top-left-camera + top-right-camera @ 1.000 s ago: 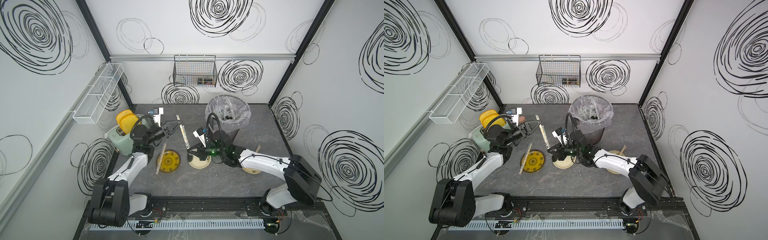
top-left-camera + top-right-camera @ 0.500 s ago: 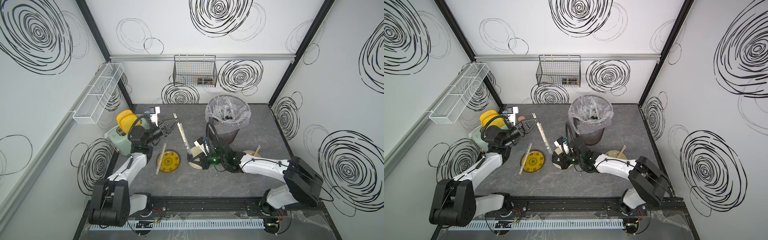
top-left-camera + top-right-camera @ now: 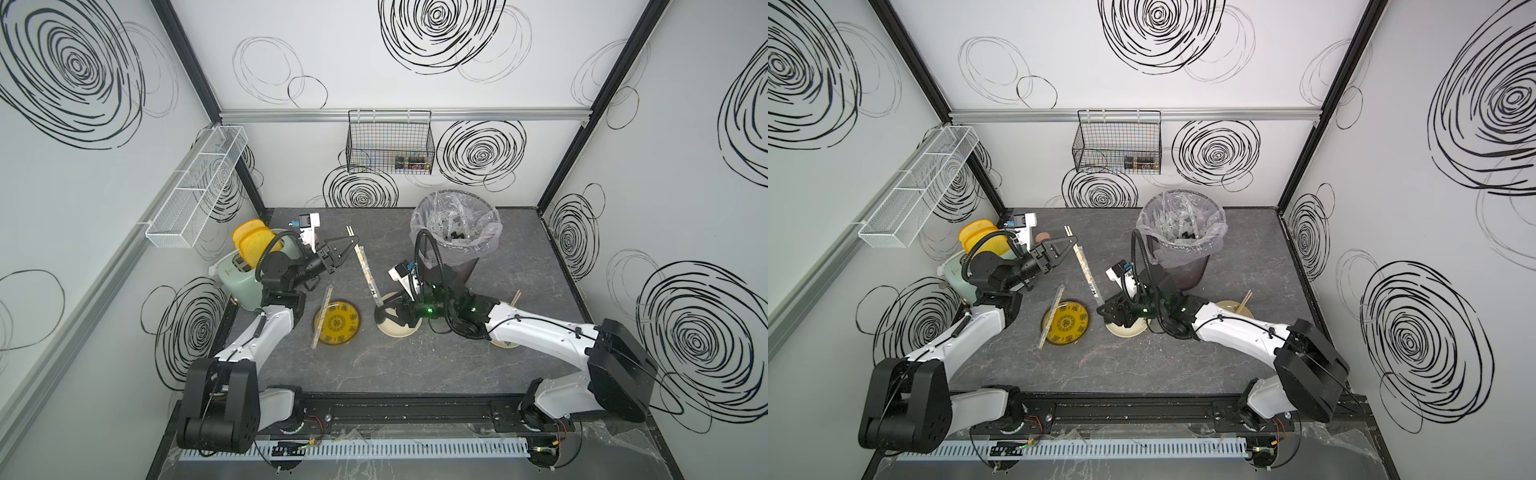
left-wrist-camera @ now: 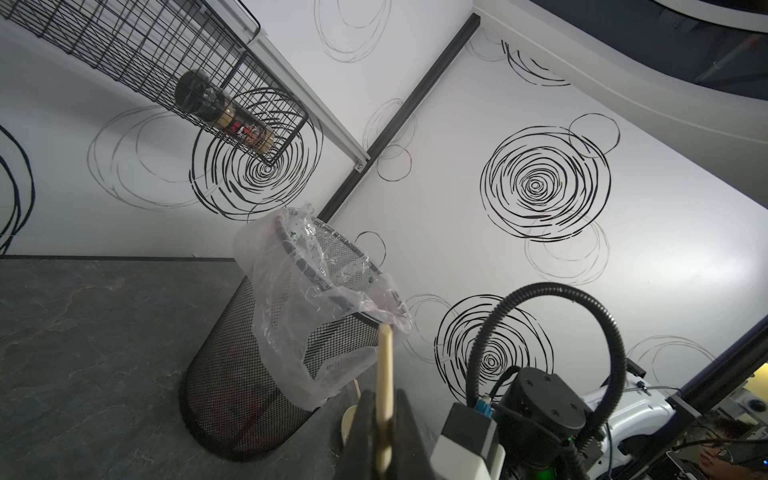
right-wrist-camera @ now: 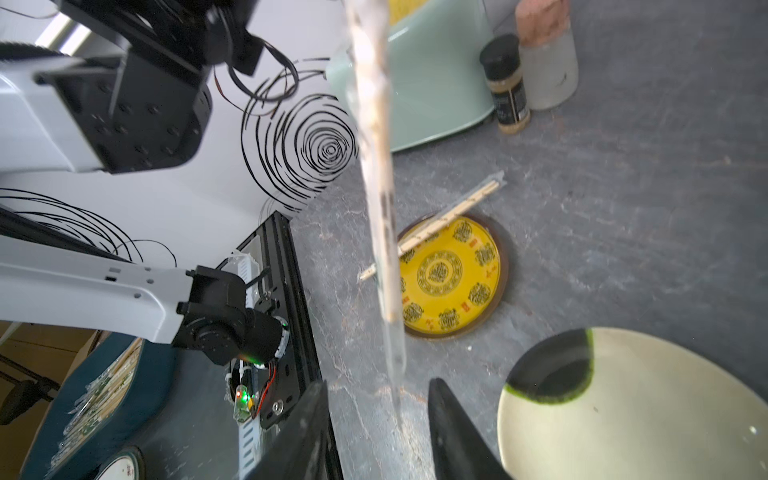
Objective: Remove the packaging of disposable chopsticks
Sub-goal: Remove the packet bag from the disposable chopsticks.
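Observation:
My left gripper (image 3: 353, 242) (image 4: 383, 399) is shut on the disposable chopsticks (image 4: 385, 365) near their upper end, and bare wood (image 3: 349, 229) sticks out past the jaws. Below the grip the pair slants down inside the clear packaging (image 3: 368, 272) (image 3: 1088, 276). The sleeve's empty lower tip (image 5: 397, 386) hangs between the spread fingers of my right gripper (image 5: 378, 386) (image 3: 384, 316), which is open beside the cream plate (image 3: 401, 330). A second wrapped pair (image 3: 322, 313) (image 5: 449, 216) lies across the yellow plate (image 3: 345, 328).
The lined mesh bin (image 3: 455, 232) stands behind my right arm. A mint toaster (image 3: 239, 280) with bread sits at the left wall, with a spice jar (image 5: 505, 95) next to it. Bare chopsticks (image 3: 515, 297) rest on a plate at the right.
My right gripper has opened and let go of the sleeve's lower end. The left gripper has pulled slightly back and up with the chopsticks.

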Available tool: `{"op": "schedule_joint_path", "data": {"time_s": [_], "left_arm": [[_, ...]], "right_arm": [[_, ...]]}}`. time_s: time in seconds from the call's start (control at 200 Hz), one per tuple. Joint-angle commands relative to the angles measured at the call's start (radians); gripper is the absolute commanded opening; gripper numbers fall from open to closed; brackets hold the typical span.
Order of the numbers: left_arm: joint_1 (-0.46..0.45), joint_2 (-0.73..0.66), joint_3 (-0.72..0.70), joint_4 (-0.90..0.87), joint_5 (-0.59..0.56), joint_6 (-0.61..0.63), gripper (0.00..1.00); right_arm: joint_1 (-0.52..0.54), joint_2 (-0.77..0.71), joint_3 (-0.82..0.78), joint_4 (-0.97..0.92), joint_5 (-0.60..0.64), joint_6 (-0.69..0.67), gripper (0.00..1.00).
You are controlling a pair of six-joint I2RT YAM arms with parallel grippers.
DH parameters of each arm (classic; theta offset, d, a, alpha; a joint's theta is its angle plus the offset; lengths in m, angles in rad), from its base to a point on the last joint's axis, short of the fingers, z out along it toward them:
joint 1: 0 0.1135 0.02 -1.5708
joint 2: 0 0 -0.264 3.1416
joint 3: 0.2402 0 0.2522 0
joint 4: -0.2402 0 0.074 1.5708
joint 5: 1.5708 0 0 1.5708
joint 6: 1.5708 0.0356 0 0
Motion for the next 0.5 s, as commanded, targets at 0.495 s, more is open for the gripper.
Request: {"op": "schedule_joint_path", "data": {"time_s": [0.495], "left_arm": [[-0.008,-0.005,0.02,0.07,0.006,-0.012,0.0]], "right_arm": [[-0.002,0.018,-0.048,0.026,-0.032,0.007,0.0]]}}
